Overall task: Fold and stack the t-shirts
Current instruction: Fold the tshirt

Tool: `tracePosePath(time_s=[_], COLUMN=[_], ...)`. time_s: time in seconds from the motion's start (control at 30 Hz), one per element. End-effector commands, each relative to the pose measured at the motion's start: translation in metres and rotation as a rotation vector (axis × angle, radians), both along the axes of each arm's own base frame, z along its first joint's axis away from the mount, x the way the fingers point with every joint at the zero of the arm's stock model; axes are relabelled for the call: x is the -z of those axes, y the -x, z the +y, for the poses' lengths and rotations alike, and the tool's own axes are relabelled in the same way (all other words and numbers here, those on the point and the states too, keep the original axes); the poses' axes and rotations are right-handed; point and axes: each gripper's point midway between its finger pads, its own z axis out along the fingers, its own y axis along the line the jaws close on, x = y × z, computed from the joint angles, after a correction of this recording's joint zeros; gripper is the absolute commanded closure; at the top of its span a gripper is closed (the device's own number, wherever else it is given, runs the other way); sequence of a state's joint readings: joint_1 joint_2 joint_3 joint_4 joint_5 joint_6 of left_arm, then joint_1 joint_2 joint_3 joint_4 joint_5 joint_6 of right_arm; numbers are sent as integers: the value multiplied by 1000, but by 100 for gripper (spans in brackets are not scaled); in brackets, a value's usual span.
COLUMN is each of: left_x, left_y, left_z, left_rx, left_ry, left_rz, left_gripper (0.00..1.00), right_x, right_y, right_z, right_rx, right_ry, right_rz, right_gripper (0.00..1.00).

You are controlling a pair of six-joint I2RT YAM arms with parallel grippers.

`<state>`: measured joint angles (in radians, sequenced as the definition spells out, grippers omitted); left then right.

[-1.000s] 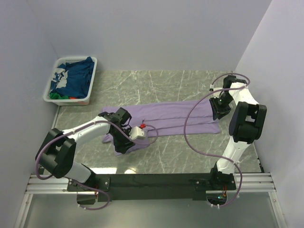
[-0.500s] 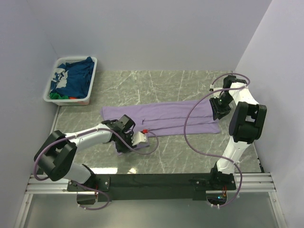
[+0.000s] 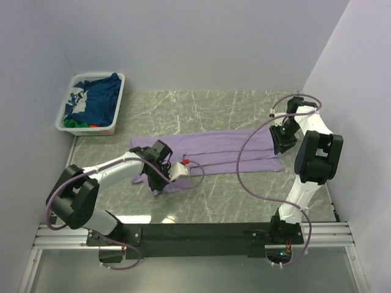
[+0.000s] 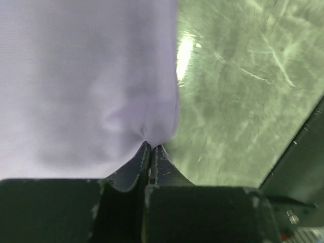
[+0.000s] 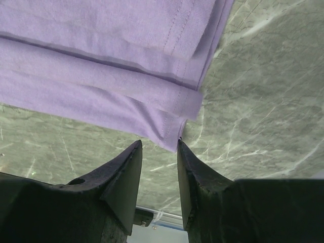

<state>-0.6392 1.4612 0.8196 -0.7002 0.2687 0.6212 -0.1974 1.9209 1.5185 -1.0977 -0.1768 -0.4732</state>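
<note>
The lavender t-shirt (image 3: 226,149) lies folded into a long strip across the middle of the table. My left gripper (image 3: 157,182) is at its near left end, shut on a pinch of the lavender cloth (image 4: 86,76), which puckers right at the closed tips (image 4: 151,147). My right gripper (image 3: 283,145) hovers at the strip's right end, open. The hemmed corner of the shirt (image 5: 101,61) reaches just to the gap between its fingertips (image 5: 159,144), and nothing is gripped. A navy t-shirt with white print (image 3: 98,97) fills the basket, with green (image 3: 73,124) and red (image 3: 93,126) cloth under it.
The white slatted basket (image 3: 98,75) stands at the back left corner against the wall. Walls close in on the left, back and right. The right arm's cable (image 3: 244,159) loops over the lavender strip. The black base rail (image 3: 201,232) runs along the near edge.
The left jaws have closed from half open onto the lavender shirt's near left edge, and the cloth there has bunched slightly. The right arm has not moved.
</note>
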Motion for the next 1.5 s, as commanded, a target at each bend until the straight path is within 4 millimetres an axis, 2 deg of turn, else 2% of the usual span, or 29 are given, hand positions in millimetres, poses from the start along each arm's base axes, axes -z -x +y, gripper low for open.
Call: tracePosePath(time_s=[0.0,0.03,0.13,0.17,0.23,0.27,0.3,0.33,0.37,0.47,0.57,0.63,0.7,0.83,0.97,1.07,1.3,1.43,1.47], left_x=[-55,-71,-89,-96,-100,-104,-107,-101,-109,-111,-110,-110,-107,-98,-92,-87,-85,-84,-83], left_y=[-31,-46,-78,-95,-119,-138,-152,-164,-178,-215,-244,-256,-260,-262,-259,-255,-222,-190,-182], left_z=[-13,-17,-9,-10,-2,2,2,3,3,10,30,36,42,43,40,41,42,37,31], left_rx=[-13,-10,-43,-53,-80,-109,-122,-134,-146,-202,-262,-265,-280,-272,-272,-266,-206,-187,-171], left_ry=[117,137,152,160,160,168,189,186,200,237,251,251,253,255,264,261,244,235,233], left_rz=[-56,-92,-150,-181,-212,-229,-258,-259,-289,-320,-345,-382,-396,-391,-369,-359,-348,-336,-327], left_gripper=[99,99,99,99,99,99,99,99,99,99,99,99,99,99,99,99,99,99,99], right_x=[-11,-12,-12,-12,-12,-13,-15,-16,-17,-22,-27,-29,-31,-28,-24,-17,-13,-11,-11], right_y=[-5,-6,-9,-9,-12,-13,-16,-17,-19,-25,-30,-32,-35,-42,-48,-51,-50,-46,-45], right_z=[-4,-4,-3,-3,-2,-1,-1,-1,-1,-3,-6,-7,-9,-9,-6,-3,3,2,2], right_rx=[-8,-8,-7,-7,-3,-2,-2,-2,-3,-3,-11,-15,-20,-16,-13,-6,-14,-19,-20], right_ry=[7,6,1,-3,-7,-11,-12,-15,-14,-3,12,18,23,17,-2,-8,-16,-10,-8], right_rz=[-27,-32,-39,-40,-45,-50,-60,-67,-74,-100,-124,-136,-149,-145,-143,-130,-119,-108,-108], right_gripper=[59,59,59,59,56,55,51,49,48,46,44,44,44,48,59,63,64,64,64])
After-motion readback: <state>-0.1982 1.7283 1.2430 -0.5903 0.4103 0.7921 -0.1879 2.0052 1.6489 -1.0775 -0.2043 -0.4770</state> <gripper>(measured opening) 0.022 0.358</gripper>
